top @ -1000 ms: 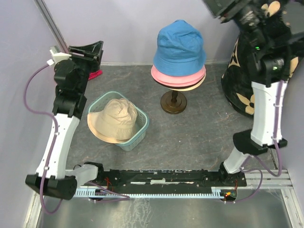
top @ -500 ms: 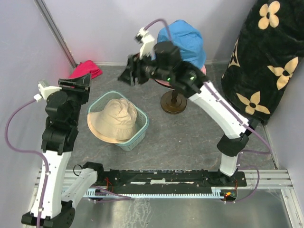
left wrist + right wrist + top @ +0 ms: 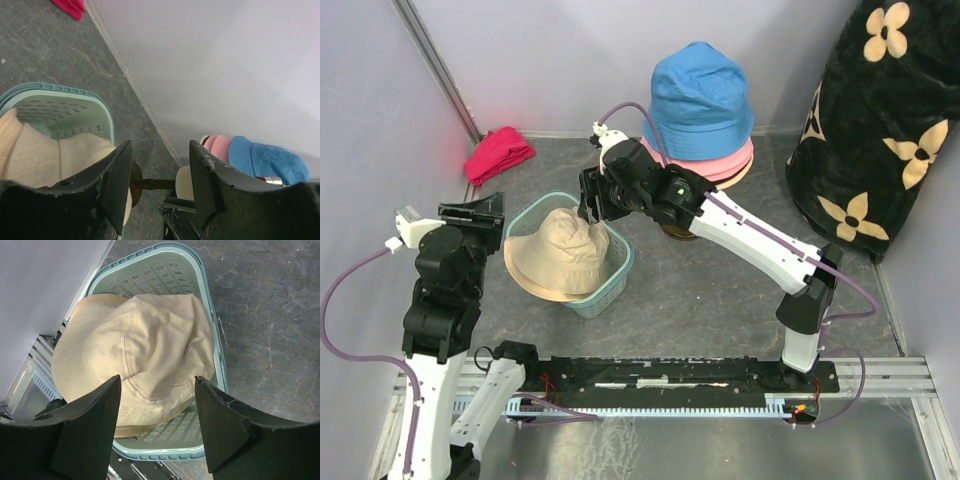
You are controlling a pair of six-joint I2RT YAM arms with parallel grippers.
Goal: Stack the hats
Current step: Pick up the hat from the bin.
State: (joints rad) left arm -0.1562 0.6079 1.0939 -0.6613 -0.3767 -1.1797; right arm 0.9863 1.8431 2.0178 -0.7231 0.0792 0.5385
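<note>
- The beige hat [image 3: 565, 252] lies crown-up in the teal basket [image 3: 611, 288] on the left part of the table [image 3: 720, 295]. Its brim spills over the basket's near and left rim.
- The other hats sit as a pile on the stand [image 3: 152, 183] at the back of the table. The blue hat [image 3: 700, 95] is on top and the pink hat [image 3: 732, 160] is under it. A pale brim peeks out below the pink one.
- My right gripper [image 3: 590, 203] hangs over the far side of the beige hat, pointing down at its crown. The jaws are spread wide on either side of the crown with nothing between them. I cannot tell from my wrist view whether my fingertips [image 3: 112, 390] touch the fabric.
- My left gripper [image 3: 480, 208] is just beside the basket's left side, apart from the hat. The jaws are parted to a middling width and hold nothing.
- A red cloth bundle [image 3: 498, 153] lies in the far left corner against the wall, well apart from the basket.
- A black bag with pale flower shapes [image 3: 880, 120] fills the far right corner.
</note>
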